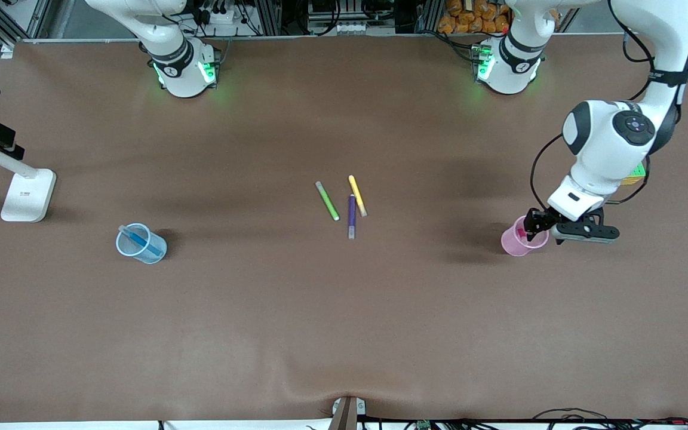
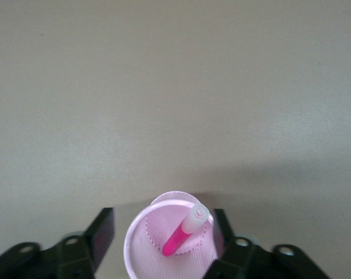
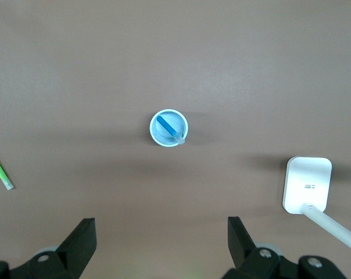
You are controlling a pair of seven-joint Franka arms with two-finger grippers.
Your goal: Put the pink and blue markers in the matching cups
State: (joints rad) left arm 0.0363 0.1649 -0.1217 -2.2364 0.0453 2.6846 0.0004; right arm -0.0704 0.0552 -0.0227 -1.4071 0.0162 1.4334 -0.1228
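Note:
The pink marker (image 2: pixel 186 232) stands leaning inside the pale pink cup (image 2: pixel 138 264), its paler end up at the rim. My left gripper (image 2: pixel 162 232) is open just over this cup, one finger on each side of it, touching neither cup nor marker. In the front view the left gripper (image 1: pixel 536 230) hangs over the pink cup (image 1: pixel 514 243) at the left arm's end of the table. The blue marker (image 1: pixel 138 239) leans inside the pale blue cup (image 1: pixel 153 251) toward the right arm's end. My right gripper (image 3: pixel 161 229) is open and empty, high above the table near the blue cup (image 3: pixel 154 132).
A green pen (image 1: pixel 326 200), a yellow pen (image 1: pixel 357 195) and a dark purple pen (image 1: pixel 352 216) lie together at the table's middle. A white stand base (image 1: pixel 28 194) sits at the right arm's end, farther from the front camera than the blue cup.

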